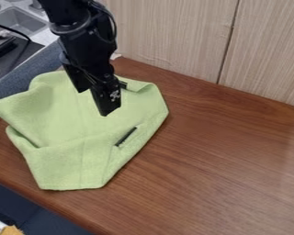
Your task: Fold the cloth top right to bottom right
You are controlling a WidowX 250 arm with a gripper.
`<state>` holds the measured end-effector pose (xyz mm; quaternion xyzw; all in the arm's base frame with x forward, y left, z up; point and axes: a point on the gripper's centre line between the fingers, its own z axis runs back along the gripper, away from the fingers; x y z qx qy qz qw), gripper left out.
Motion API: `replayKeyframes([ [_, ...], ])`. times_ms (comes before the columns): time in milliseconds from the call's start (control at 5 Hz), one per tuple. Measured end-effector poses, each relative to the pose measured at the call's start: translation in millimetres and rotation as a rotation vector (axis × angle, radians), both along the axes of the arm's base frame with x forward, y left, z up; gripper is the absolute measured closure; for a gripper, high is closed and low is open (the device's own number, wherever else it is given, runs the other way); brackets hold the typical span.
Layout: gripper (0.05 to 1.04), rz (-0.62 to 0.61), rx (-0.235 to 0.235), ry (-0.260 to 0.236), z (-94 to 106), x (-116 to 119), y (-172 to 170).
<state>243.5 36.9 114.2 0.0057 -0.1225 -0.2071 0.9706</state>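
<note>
The black gripper (93,103) hangs down over the upper middle of the cloth, with its two fingers apart and green fabric visible below them. The light green cloth (60,119) lies on the left part of the brown table, uneven in outline. A fold crosses its lower left, and its lower right side has a folded-over strip with a short dark mark on it. The cloth's upper right corner area is rumpled beside the gripper, which partly covers it. I cannot tell whether the fingertips touch the fabric.
The wooden table (223,160) extends to the right of the cloth. A pale wood-grain panel (168,32) stands along its back edge. A blue-grey edge (26,73) borders the upper left, with a grey sink (17,20) beyond it.
</note>
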Motion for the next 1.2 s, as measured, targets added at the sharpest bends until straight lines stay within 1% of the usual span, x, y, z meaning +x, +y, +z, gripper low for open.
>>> replayKeyframes([
  [200,0.083,0.000,-0.004,0.021,-5.3,-0.7,-0.2],
  [400,0.083,-0.024,-0.007,0.058,-15.1,20.5,3.9],
  [600,0.083,-0.031,-0.006,0.065,-19.4,40.1,8.6],
  [800,0.083,-0.041,-0.018,0.096,-33.4,63.0,11.9],
  [1000,0.083,-0.066,-0.025,0.132,-52.1,89.7,9.4],
  [1200,0.083,-0.084,-0.025,0.157,-69.6,113.4,10.0],
])
